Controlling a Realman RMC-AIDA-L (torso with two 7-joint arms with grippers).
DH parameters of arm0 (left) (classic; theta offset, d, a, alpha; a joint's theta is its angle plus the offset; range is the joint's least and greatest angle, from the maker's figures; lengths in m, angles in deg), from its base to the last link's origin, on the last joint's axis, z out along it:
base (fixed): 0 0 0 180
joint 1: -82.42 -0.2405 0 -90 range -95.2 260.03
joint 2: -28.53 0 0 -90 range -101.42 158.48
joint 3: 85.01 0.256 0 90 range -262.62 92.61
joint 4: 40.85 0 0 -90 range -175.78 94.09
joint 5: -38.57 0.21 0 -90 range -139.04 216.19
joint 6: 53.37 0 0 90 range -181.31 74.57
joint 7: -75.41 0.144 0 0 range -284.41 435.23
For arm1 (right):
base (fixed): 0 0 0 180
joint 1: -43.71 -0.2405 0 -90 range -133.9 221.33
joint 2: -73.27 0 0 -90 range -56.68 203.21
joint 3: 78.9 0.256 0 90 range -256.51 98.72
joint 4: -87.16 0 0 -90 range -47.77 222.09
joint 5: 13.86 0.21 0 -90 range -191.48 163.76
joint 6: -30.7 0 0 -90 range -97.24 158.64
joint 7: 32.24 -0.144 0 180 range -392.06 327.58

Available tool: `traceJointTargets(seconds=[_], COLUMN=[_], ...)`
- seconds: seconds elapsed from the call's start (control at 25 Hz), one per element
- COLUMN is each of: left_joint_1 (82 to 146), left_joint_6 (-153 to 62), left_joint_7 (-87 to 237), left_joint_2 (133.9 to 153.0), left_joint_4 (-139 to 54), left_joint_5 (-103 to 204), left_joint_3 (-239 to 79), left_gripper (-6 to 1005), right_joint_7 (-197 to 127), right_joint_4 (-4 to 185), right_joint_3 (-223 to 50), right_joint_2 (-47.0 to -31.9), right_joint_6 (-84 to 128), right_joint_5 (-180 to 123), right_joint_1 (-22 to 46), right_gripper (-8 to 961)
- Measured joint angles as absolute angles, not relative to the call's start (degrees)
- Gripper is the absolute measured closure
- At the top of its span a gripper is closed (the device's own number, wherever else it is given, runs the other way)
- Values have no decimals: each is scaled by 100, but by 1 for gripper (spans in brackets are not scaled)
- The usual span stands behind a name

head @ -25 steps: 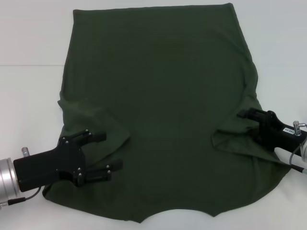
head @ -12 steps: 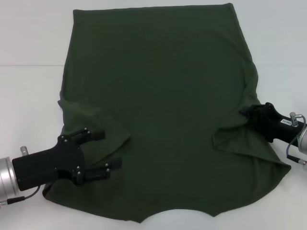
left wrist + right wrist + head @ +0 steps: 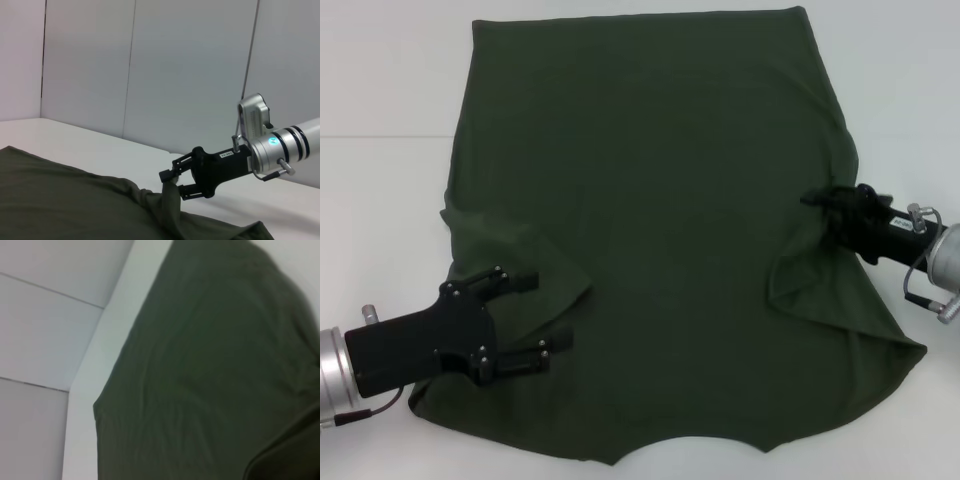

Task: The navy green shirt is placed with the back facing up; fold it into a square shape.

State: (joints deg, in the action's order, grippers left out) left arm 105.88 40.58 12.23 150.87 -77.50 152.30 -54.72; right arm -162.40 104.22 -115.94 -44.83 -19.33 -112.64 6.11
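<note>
The navy green shirt (image 3: 660,200) lies spread flat on the white table, hem at the far side. My left gripper (image 3: 542,312) stands open over the shirt's near left part, beside the folded-in sleeve, its fingers apart with nothing between them. My right gripper (image 3: 817,200) is at the shirt's right edge, letting go of a pinch of the fabric. The left wrist view shows that right gripper (image 3: 172,181) releasing a raised peak of shirt (image 3: 75,200) above the table. The right wrist view shows the shirt (image 3: 200,365) stretching toward the far wall.
White table (image 3: 380,200) surrounds the shirt on the left and far sides. White wall panels (image 3: 150,75) rise behind the table. A folded flap of fabric (image 3: 800,285) lies just near of the right gripper.
My right gripper has moved toward the far side and slightly inward, drawing the right sleeve fabric along with it. The left gripper has stayed in place, open.
</note>
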Motion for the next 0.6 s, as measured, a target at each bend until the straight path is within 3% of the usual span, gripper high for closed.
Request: traceJointTargets(seconds=[0.12,0.6], left_joint_1=[10588,10523], left_joint_6=[4058,4090], left_joint_7=[1221,1204], left_joint_2=[15087,15088], left_joint_4=[-7750,-7749], left_joint_5=[15230,15230], left_joint_3=[-5476,-5489], left_gripper=[115,115], right_joint_7=[-16204,-16150], right_joint_4=[10455,10496], right_joint_3=[-11689,-12605], right_joint_2=[-4485,-4492], right_joint_6=[-1854,-1510], right_joint_5=[-11266,-11274], right_joint_1=[503,-104], right_gripper=[519,448])
